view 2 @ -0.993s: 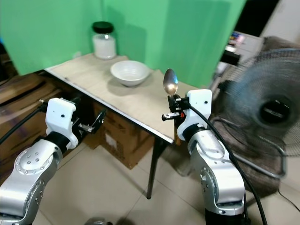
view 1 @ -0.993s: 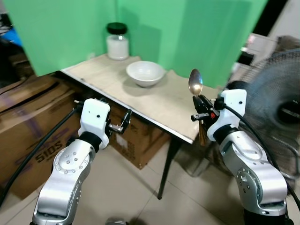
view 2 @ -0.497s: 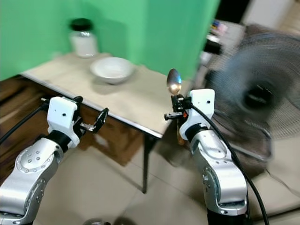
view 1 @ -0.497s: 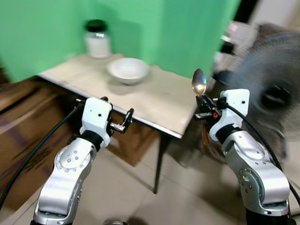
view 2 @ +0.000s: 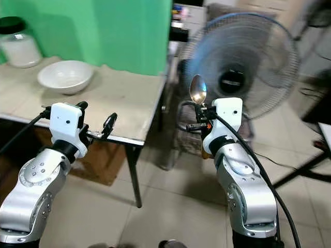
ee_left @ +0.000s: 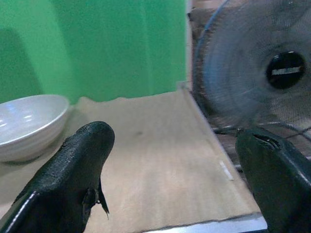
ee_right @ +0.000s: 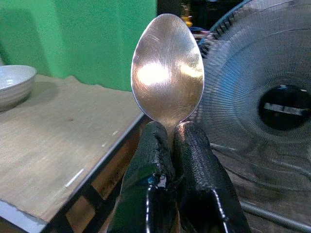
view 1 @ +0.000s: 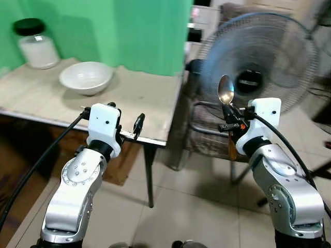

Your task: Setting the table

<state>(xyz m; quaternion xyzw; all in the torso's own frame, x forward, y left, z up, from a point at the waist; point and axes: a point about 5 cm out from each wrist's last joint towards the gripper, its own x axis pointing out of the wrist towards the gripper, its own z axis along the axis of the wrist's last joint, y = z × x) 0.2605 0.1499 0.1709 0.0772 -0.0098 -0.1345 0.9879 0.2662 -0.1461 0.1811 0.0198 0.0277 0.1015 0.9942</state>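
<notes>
My right gripper [view 1: 231, 116] is shut on a metal spoon [view 1: 225, 90] that stands upright, bowl up, off the table's right end and in front of the fan. In the right wrist view the spoon [ee_right: 167, 73] rises from between the two closed fingers [ee_right: 194, 160]. My left gripper [view 1: 135, 126] is open and holds nothing; it hovers at the front edge of the table [view 1: 139, 98]. A white bowl [view 1: 86, 77] sits near the table's middle, seen too in the left wrist view as the bowl [ee_left: 26, 124].
A glass jar [view 1: 36, 44] with a black lid and white contents stands at the back left of the table. A large standing fan [view 1: 258, 62] is just right of the table. A green backdrop [view 1: 129, 26] hangs behind. Tiled floor lies below.
The camera has turned to the right: table, bowl and jar slid left in view and the fan came toward the middle. The right gripper still holds the spoon; the left stays open.
</notes>
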